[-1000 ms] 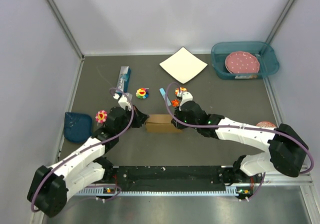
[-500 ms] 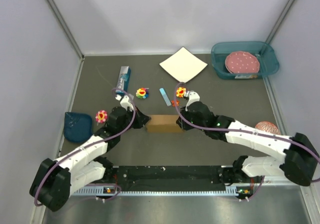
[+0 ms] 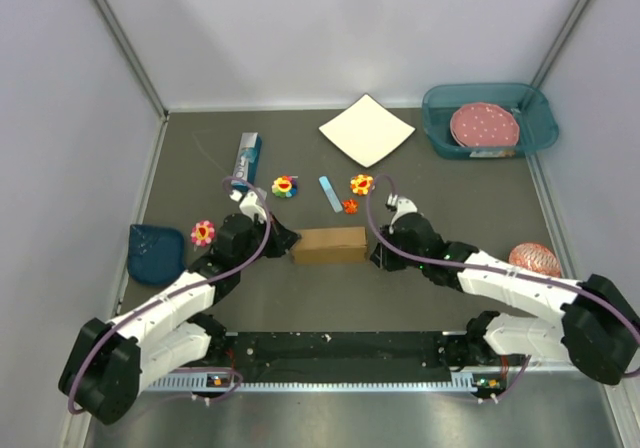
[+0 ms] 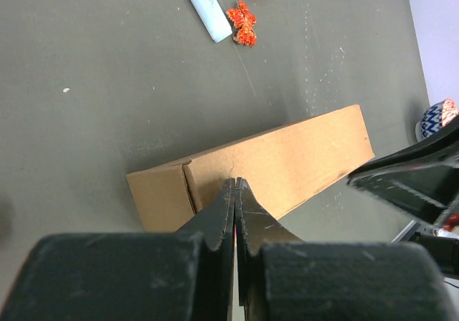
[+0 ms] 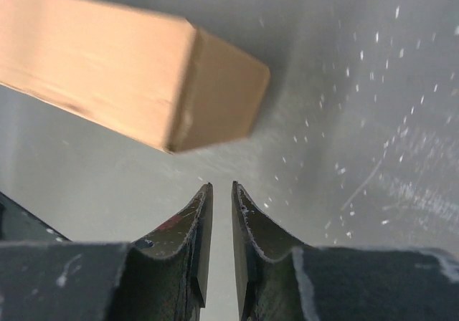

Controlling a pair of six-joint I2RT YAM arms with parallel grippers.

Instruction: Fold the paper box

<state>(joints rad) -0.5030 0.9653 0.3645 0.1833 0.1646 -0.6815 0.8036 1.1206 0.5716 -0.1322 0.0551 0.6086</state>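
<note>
At the middle of the overhead view lies the paper box, a flat brown block. Its left end is partly covered by the left gripper, and its right end sits just beside the right gripper, whose tips are too small and dark there to read. From the left wrist, that gripper's fingers are pressed tight together with nothing between them, tips touching the box's near edge and hiding part of its lower side; a pale blue strip is cut off by the upper edge. From the right wrist the box is blurred and cut off at the upper left, and the jaws stand a slit apart, empty, just short of its corner
</note>
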